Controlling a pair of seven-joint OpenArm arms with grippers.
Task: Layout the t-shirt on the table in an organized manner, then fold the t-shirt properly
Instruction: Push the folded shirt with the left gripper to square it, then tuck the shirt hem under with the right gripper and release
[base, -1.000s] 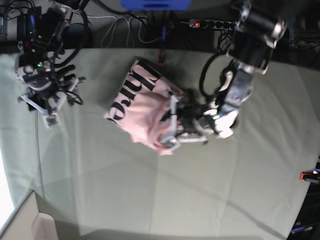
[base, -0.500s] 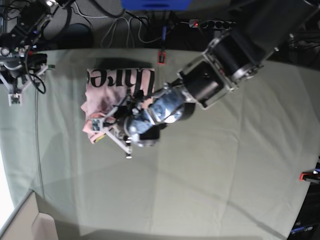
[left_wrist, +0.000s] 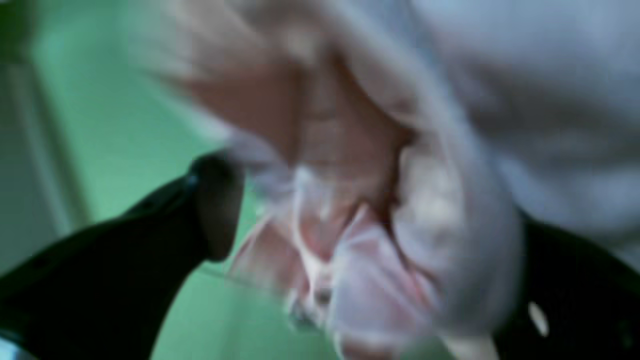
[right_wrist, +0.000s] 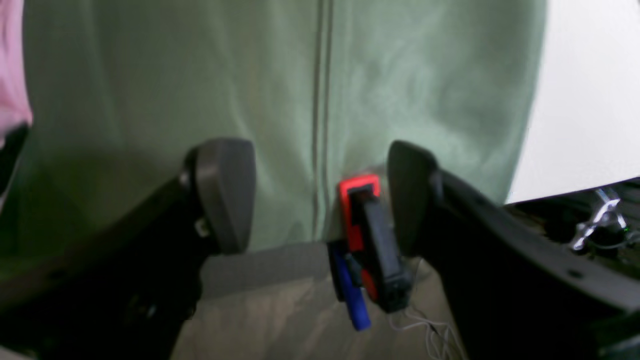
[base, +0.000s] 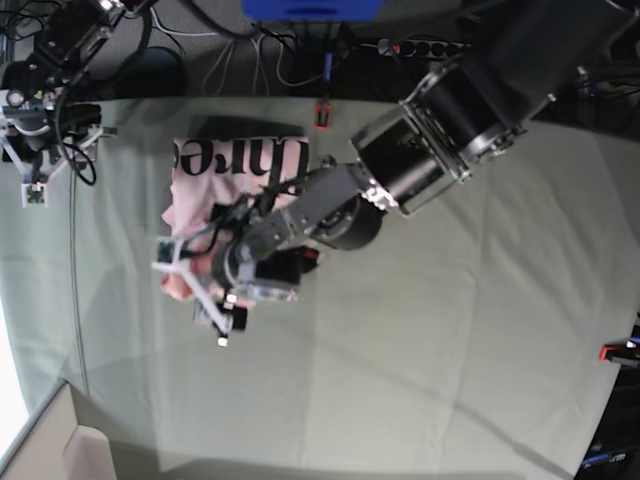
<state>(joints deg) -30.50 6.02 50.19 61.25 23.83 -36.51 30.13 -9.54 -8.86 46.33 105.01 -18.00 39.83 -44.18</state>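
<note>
Base view: the t-shirt (base: 235, 185) lies bunched on the table (base: 450, 330), toward its far left part, with the left arm (base: 440, 130) reaching across the table to it. The left claw (base: 192, 290) sits at the near edge of the heap. Its two light fingers are visibly apart here, one touching the pink cloth, the other out over bare table cover. The right claw (base: 30, 165) hangs at the far left corner, well apart from the garment.

Left wrist view: heavily blurred. It shows what the base view cannot: crumpled folds of the t-shirt (left_wrist: 380, 200) directly ahead of the left claw (left_wrist: 370, 240), filling the space between its fingers, with one dark finger (left_wrist: 215, 205) standing just beside the cloth and the green table cover (left_wrist: 100, 125) behind it. The fingers are spread. Whether any fold is pinched cannot be told from the blur.

Right wrist view: the right claw (right_wrist: 320, 195) is spread wide with nothing between its fingers. Below it lies the table (right_wrist: 150, 100) edge, with a red and black clamp (right_wrist: 367, 235) gripping the cover just beside the right-hand finger. A sliver of pink t-shirt (right_wrist: 12, 70) shows far to the claw's left.

Lettering: large black serif letters run along the far edge of the garment in the base view, partly folded under. They are not fully legible.
</note>
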